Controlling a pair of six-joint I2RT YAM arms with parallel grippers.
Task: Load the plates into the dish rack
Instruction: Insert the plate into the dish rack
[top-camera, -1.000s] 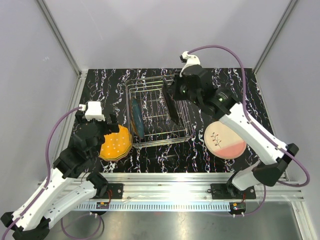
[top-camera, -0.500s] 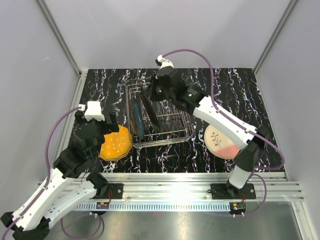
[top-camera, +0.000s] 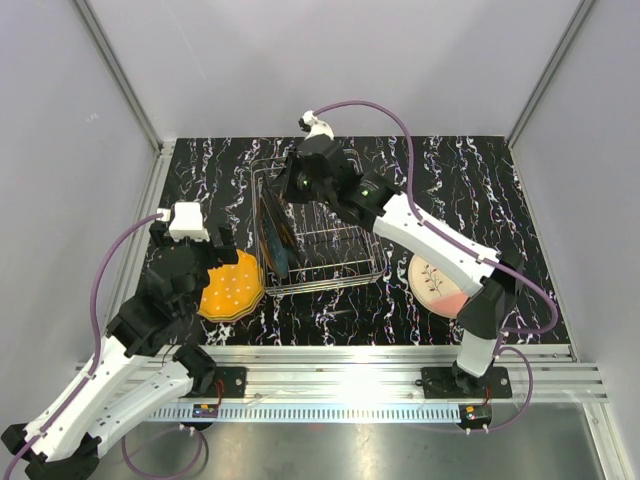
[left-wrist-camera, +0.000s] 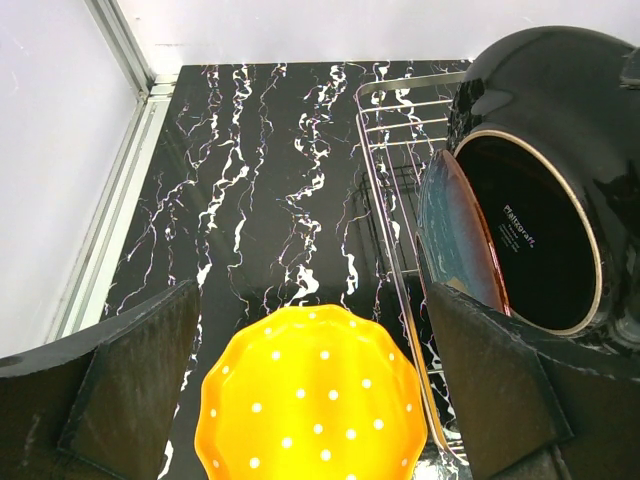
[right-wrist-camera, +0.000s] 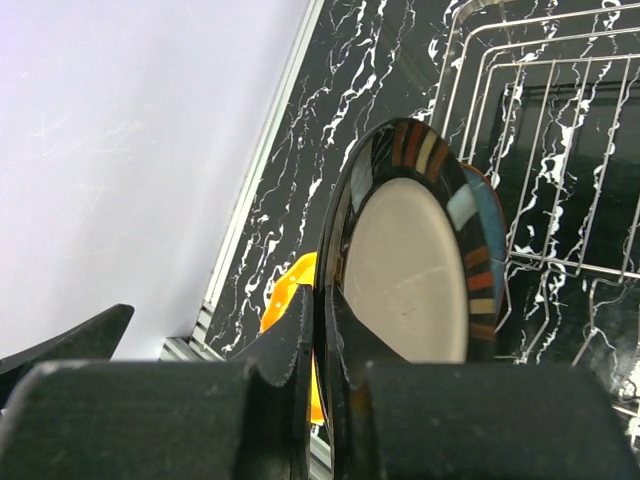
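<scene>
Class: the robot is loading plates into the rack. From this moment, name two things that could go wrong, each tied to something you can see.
1. The right hand pinches the black plate by its rim alone; on meeting the dish rack wires it might swivel or slip.
2. That plate hangs right beside the blue plate already racked, so it could knock it or share its slot.
</scene>
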